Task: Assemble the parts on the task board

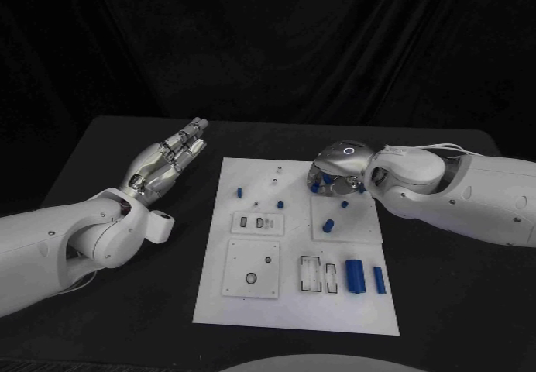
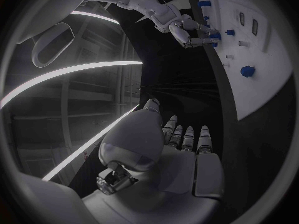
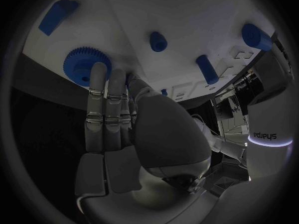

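The white task board (image 1: 296, 302) lies in the middle of the black table. My right hand (image 1: 335, 167) hunches over the board's far right corner, where a blue gear (image 3: 84, 64) lies near the board's edge. Its fingertips (image 3: 99, 72) touch the gear, and its thumb reaches to the gear's rim; I cannot tell whether the gear is pinched. Small blue pegs (image 3: 158, 41) (image 3: 207, 68) stand on the board on the near side of the gear. My left hand (image 1: 167, 159) hovers left of the board with fingers stretched out and nothing in it. Two blue cylinders (image 1: 355, 275) lie at the board's near right.
A blue peg (image 1: 328, 226) lies mid-board, and smaller ones (image 1: 238, 191) stand toward the far left. Slotted white inserts (image 1: 257, 223) and a square plate (image 1: 252, 267) sit on the board's left half. Bare black table (image 1: 447, 294) surrounds the board.
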